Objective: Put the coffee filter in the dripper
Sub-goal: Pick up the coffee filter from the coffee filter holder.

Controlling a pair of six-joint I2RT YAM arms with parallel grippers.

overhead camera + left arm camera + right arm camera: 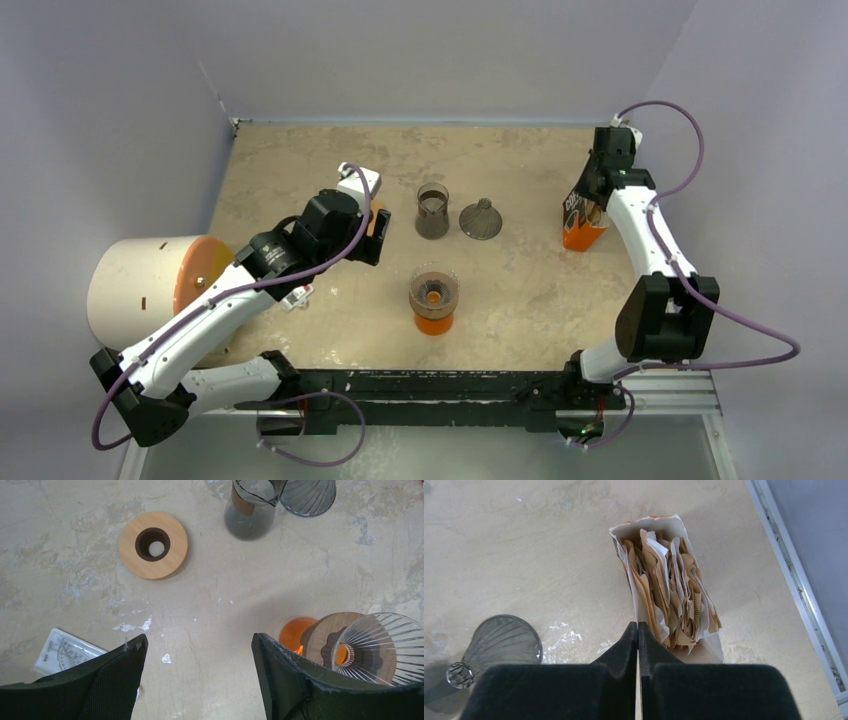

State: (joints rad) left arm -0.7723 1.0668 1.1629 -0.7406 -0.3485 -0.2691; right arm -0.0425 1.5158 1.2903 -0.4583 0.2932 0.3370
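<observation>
The dripper (434, 290), clear ribbed glass with a wood collar, sits on an orange glass vessel (433, 322) at table centre. It also shows at the right in the left wrist view, the dripper (382, 647) standing beside my right finger. My left gripper (199, 637) is open over bare table, left of the dripper (368, 240). Several tan coffee filters (669, 585) stand packed in the open black-and-orange packet (580, 218). My right gripper (638, 626) is shut, its tips at the packet's left wall. Whether they pinch paper is hidden.
A smoky-grey glass cup (432, 210) and a grey ribbed funnel (481, 220) stand behind the dripper. A wooden ring (153, 545) lies ahead of the left gripper, and a white ruler-like piece (65, 650) lies near its left finger. A big cream cylinder (140, 285) sits at the left edge.
</observation>
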